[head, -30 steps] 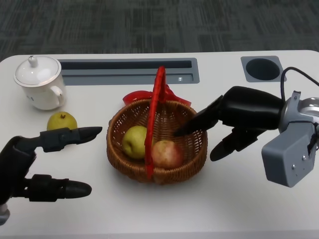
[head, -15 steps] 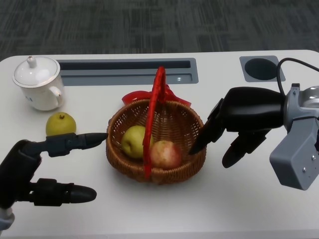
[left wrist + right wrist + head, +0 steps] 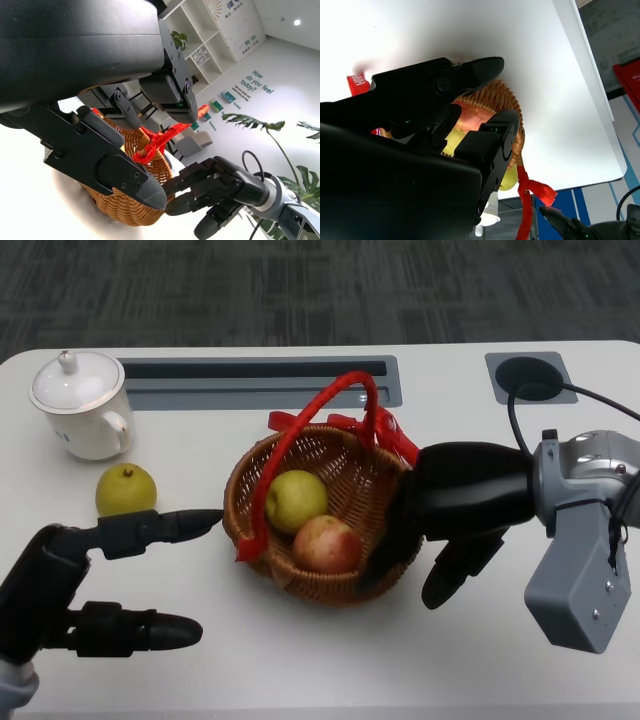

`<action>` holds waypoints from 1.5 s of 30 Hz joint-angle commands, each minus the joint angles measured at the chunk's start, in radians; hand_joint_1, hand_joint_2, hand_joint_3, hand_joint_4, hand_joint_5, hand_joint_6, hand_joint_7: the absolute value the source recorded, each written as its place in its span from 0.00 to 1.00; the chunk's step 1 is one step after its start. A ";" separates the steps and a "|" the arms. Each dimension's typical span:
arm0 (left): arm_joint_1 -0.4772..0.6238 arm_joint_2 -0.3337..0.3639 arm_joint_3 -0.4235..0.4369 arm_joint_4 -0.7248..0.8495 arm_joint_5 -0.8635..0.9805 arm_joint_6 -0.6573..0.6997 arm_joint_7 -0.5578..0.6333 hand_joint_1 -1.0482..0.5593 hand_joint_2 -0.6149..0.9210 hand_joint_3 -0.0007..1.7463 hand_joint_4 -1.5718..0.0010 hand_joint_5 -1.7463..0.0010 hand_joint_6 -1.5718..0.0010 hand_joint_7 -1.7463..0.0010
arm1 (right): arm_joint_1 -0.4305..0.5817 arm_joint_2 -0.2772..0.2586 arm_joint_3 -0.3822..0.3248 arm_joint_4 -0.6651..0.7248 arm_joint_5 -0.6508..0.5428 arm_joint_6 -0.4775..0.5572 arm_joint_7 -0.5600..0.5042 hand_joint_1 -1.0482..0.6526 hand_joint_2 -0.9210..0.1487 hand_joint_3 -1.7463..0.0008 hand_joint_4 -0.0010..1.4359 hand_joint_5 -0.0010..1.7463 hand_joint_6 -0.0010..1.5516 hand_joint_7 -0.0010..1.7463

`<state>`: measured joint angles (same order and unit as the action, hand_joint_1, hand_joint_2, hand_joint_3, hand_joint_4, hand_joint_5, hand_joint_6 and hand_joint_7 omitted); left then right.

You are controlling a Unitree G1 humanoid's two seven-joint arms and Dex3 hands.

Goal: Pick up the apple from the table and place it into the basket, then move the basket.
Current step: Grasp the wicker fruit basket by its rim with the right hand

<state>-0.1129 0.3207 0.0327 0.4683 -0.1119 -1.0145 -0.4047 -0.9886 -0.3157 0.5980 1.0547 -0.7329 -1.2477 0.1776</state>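
red-yellow apple: lies inside round brown wicker basket, nearer side, touching yellow-green pear-like fruit behind it. basket tilted; its red handle w/ red ribbon leans over toward robot's left.

right black hand: open at basket's rim on robot's right side; fingers spread apart at the wicker edge, one finger reaching over the basket's inside, lower fingers curled beneath & free of the basket. right wrist view confirms fingers apart at the rim, apple & green fruit visible between them. silver forearm enters from right, grey box on wrist.

left black hand: open, holds nothing. upper finger stretched out level, tip just beside basket's near-left wall; contact cannot tell. lower finger extended parallel, apart from it, over bare table.

also on white table: second yellow-green fruit, behind left hand; white lidded ceramic cup w/ handle, far left.
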 commanded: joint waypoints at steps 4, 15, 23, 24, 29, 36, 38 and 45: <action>0.008 0.014 0.009 -0.015 -0.016 0.011 -0.006 0.31 0.85 0.00 0.43 0.99 0.49 1.00 | -0.057 -0.036 -0.030 -0.044 0.030 -0.049 -0.013 0.24 0.02 1.00 0.63 0.00 0.52 0.00; -0.005 0.010 0.016 -0.012 -0.002 0.013 0.001 0.31 0.85 0.00 0.42 0.99 0.49 1.00 | -0.095 -0.059 -0.067 -0.077 0.176 -0.049 0.103 0.22 0.04 1.00 0.62 0.00 0.50 0.00; 0.016 -0.001 0.033 -0.030 0.031 0.005 0.031 0.31 0.85 0.00 0.42 0.99 0.49 1.00 | -0.086 -0.025 -0.047 -0.048 0.127 0.003 0.101 0.23 0.02 1.00 0.61 0.00 0.50 0.00; 0.021 -0.002 0.038 -0.035 0.042 0.005 0.040 0.30 0.85 0.00 0.43 1.00 0.49 1.00 | -0.084 -0.018 -0.044 -0.038 0.120 0.011 0.096 0.23 0.02 1.00 0.61 0.00 0.50 0.00; 0.044 -0.014 0.080 -0.050 0.132 -0.006 0.120 0.29 0.84 0.00 0.44 1.00 0.49 1.00 | -0.076 0.016 -0.015 0.011 0.051 0.043 0.041 0.24 0.03 1.00 0.60 0.01 0.50 0.00; 0.076 -0.020 0.144 -0.057 0.235 -0.051 0.245 0.30 0.83 0.00 0.44 1.00 0.50 1.00 | -0.074 0.062 0.056 0.085 -0.077 0.099 -0.092 0.24 0.00 0.99 0.62 0.01 0.49 0.00; 0.083 -0.020 0.154 -0.058 0.252 -0.070 0.271 0.30 0.82 0.00 0.45 1.00 0.51 1.00 | -0.072 0.076 0.074 0.106 -0.098 0.121 -0.120 0.23 0.00 0.99 0.61 0.00 0.49 0.00; 0.102 -0.011 0.178 -0.075 0.300 -0.083 0.335 0.28 0.82 0.00 0.46 1.00 0.52 1.00 | -0.041 0.128 0.123 0.189 -0.128 0.240 -0.127 0.19 0.02 1.00 0.54 0.00 0.44 0.00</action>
<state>-0.0182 0.2959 0.1989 0.4065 0.1842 -1.0919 -0.0912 -1.0429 -0.1910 0.7127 1.2230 -0.8575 -1.0333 0.0343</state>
